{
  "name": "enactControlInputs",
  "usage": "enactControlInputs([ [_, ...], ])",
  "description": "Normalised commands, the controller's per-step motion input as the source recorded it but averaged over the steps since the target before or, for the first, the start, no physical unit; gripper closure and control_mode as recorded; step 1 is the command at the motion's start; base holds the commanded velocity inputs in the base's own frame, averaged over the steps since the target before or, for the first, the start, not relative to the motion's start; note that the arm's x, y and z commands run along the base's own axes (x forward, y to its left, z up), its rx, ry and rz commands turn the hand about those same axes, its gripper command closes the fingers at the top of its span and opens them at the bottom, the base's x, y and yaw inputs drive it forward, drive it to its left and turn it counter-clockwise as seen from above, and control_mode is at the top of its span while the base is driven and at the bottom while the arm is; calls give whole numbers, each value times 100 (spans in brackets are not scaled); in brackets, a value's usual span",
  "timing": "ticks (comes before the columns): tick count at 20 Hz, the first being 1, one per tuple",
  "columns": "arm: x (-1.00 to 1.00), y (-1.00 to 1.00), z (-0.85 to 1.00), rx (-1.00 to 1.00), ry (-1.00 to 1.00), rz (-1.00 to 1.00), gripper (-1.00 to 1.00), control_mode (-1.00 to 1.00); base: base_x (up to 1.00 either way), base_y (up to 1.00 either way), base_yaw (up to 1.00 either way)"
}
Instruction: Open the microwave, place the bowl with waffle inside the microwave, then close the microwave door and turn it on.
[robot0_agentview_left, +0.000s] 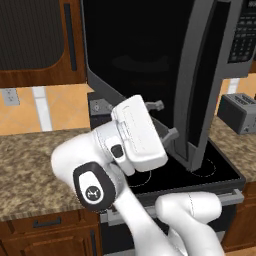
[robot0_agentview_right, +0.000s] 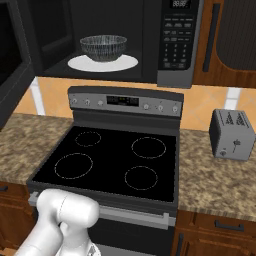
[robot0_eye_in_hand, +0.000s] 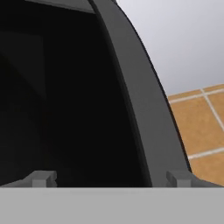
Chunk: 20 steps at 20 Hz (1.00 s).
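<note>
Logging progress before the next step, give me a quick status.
Pincer open, empty, beside the microwave door. Door swung open. Bowl sits on the turntable inside the microwave. Nothing blocking the door.

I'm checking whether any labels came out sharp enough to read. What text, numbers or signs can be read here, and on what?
None is readable.
microwave keypad: button labels too small to read.
Microwave top display: blurred digits.
stove panel display: blurred.
toaster front: faint marks, unreadable.

Glossy white rounded arm links, dark joint cap, grey end effector (robot0_agentview_left: 165, 120) fingers
</note>
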Motion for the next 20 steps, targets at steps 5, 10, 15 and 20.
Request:
enactControlInputs([
  [5, 9, -65, 1, 11, -1, 20, -100, -100, 0, 0, 0],
  [10, 30, -75, 0, 14, 0, 36, -100, -100, 0, 0, 0],
  [15, 51, -55, 0, 13, 0, 38, -100, -100, 0, 0, 0],
  [20, 54, -41, 0, 10, 0, 37, -100, -100, 0, 0, 0],
])
